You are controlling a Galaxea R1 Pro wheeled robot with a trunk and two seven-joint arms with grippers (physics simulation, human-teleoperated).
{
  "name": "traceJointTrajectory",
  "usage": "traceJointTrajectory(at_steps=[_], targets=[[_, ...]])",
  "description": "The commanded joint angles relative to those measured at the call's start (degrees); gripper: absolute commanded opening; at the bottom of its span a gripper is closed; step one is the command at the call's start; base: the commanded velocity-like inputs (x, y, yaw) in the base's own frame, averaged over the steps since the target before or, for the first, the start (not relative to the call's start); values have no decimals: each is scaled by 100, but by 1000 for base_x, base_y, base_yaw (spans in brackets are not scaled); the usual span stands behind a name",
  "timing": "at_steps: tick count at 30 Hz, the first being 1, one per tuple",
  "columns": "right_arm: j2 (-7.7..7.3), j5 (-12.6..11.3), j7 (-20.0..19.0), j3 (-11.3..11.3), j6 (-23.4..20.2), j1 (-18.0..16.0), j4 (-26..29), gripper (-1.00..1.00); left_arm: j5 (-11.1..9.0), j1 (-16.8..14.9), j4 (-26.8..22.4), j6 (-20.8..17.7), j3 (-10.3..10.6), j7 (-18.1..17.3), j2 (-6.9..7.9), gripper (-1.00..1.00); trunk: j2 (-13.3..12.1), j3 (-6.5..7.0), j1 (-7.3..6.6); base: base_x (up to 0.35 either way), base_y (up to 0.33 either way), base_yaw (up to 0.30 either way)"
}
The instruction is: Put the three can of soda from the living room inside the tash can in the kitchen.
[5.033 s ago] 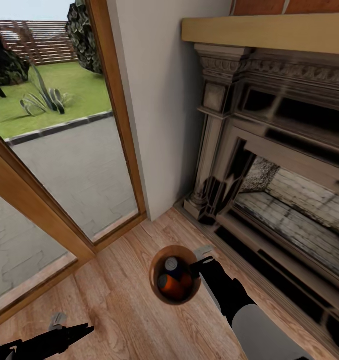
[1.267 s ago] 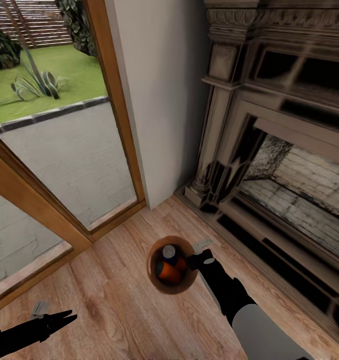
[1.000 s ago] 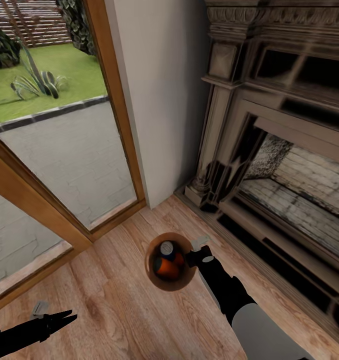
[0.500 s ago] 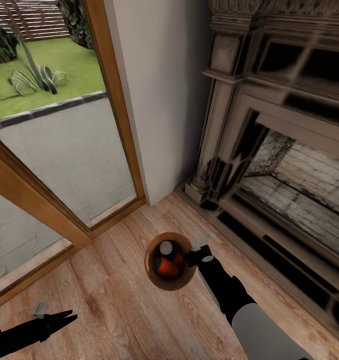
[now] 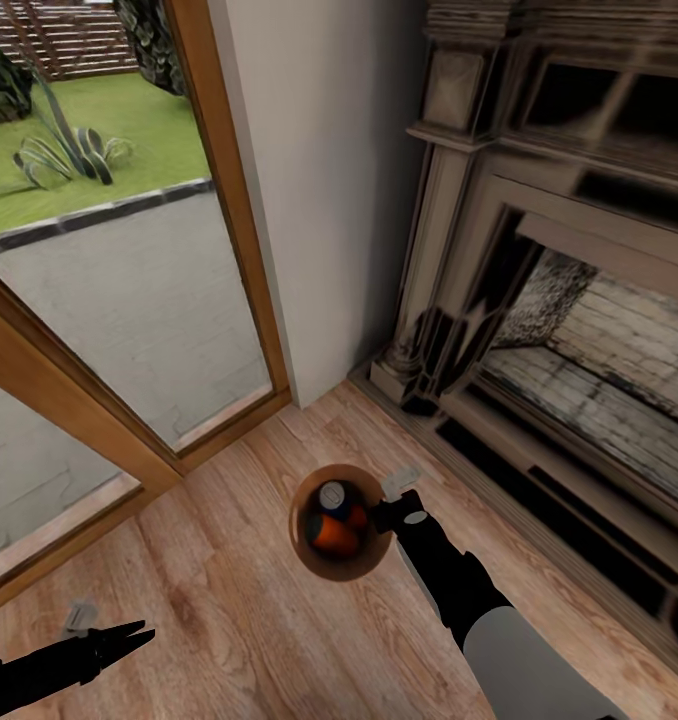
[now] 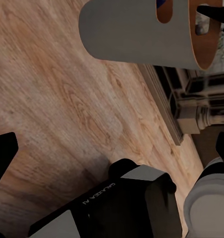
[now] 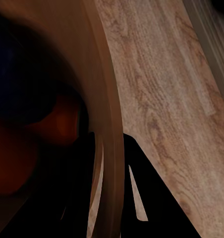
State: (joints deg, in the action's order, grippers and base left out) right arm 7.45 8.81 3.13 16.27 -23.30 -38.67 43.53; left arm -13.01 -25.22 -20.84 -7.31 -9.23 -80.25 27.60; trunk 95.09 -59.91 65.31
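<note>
While the right gripper [image 5: 387, 513] pinches the tash can [image 5: 309, 556] rim (cans of soda [image 5: 337, 525] inside), left gripper [image 5: 129, 636] wide open, holding nothing, fireplace [image 5: 539, 300] alongside.

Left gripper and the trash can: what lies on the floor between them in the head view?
Nothing but bare light wood floor lies between the left gripper and the trash can, held at its rim by the right gripper.

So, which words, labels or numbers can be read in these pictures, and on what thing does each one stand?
"GALAXEA", in pale letters seen upside down, on the dark robot body part in the left wrist view.
Soda cans in the trash can: any labels are too blurred to read.
</note>
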Motion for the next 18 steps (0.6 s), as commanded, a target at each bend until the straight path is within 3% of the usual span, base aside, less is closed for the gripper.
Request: traceJointTrajectory(at_steps=[1, 11, 18], targets=[[2, -37, -32, 1, 7, -2, 6, -100, 0, 0, 1, 1, 0, 0, 0, 100, 42, -18, 22, 0, 0, 0], [2, -37, -32, 2, 6, -4, 6, -100, 0, 0, 1, 1, 7, -6, 0, 100, 443, -198, 242, 0, 0, 0], [2, -37, -32, 7, 8, -1, 6, -100, 0, 0, 1, 1, 2, -61, 0, 100, 443, -198, 242, 0, 0, 0]])
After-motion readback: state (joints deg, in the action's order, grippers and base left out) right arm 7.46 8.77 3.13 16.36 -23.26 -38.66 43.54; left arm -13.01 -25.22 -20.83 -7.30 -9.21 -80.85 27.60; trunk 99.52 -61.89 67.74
